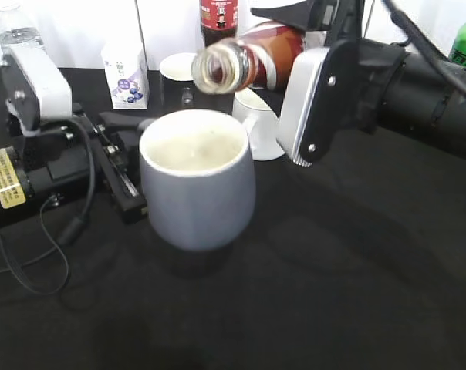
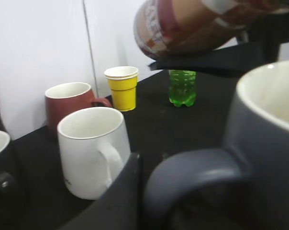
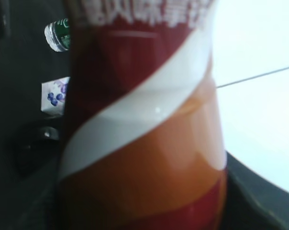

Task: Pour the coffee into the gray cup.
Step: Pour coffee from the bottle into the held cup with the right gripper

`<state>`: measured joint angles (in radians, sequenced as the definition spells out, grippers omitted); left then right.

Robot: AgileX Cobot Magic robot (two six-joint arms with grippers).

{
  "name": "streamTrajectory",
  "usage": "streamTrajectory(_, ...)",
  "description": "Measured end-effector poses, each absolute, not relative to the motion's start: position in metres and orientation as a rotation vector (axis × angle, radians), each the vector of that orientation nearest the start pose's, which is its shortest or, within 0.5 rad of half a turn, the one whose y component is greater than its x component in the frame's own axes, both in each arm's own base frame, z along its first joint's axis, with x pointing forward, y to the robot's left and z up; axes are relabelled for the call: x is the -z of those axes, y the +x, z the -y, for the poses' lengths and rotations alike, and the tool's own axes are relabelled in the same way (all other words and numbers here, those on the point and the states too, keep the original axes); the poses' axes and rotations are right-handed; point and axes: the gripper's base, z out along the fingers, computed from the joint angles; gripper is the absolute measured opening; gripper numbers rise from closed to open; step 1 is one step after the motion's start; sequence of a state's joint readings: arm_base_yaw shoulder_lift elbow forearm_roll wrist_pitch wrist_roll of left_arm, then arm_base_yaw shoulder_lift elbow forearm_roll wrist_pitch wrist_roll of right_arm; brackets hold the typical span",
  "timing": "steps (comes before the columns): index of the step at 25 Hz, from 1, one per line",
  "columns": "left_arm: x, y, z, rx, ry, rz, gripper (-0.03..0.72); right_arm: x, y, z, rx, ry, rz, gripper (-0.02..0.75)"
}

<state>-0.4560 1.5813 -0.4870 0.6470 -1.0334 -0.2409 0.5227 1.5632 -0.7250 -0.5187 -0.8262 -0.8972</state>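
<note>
right gripper clamped on tipped coffee bottle, mouth over gray cup; left gripper closed on cup handle, clear only in left wrist view.

The exterior view looks down at a slant across the black bench from its near edge, facing the far white wall, with the gray cup close in the centre. The left wrist view sits well above the bench, right beside the same gray cup, whose handle and rim fill its right side; it faces past a white mug toward the wall. The right wrist view is pressed very near the coffee bottle, whose label fills most of the picture. All three views share this bottle, seen from below in the left wrist view.
</note>
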Motion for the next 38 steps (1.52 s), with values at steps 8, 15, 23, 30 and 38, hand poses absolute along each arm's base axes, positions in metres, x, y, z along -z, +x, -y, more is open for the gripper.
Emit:
streamTrajectory(8, -0.1980, 0.2217, 0.1629, 0.700, 0.900, -1.433, 0.057, -0.2509, 0.2602, -0.1884, 0.359, -1.425, -0.678, 0.527)
streamTrajectory(15, -0.1980, 0.2217, 0.1629, 0.699, 0.899, -1.433, 0.057, -0.2517, 0.2599, -0.1886, 0.404, -1.440, -0.631, 0.527)
streamTrajectory(23, -0.1985, 0.2216, 0.1630, 0.703, 0.897, -1.428, 0.057, -0.2531, 0.2595, -0.1889, 0.418, -1.435, -0.606, 0.527)
streamTrajectory(30, -0.1985, 0.2216, 0.1630, 0.702, 0.898, -1.427, 0.057, -0.2538, 0.2592, -0.1890, 0.437, -1.438, -0.583, 0.527)
streamTrajectory(38, -0.1985, 0.2216, 0.1630, 0.702, 0.898, -1.427, 0.057, -0.2538, 0.2592, -0.1890, 0.438, -1.438, -0.582, 0.527)
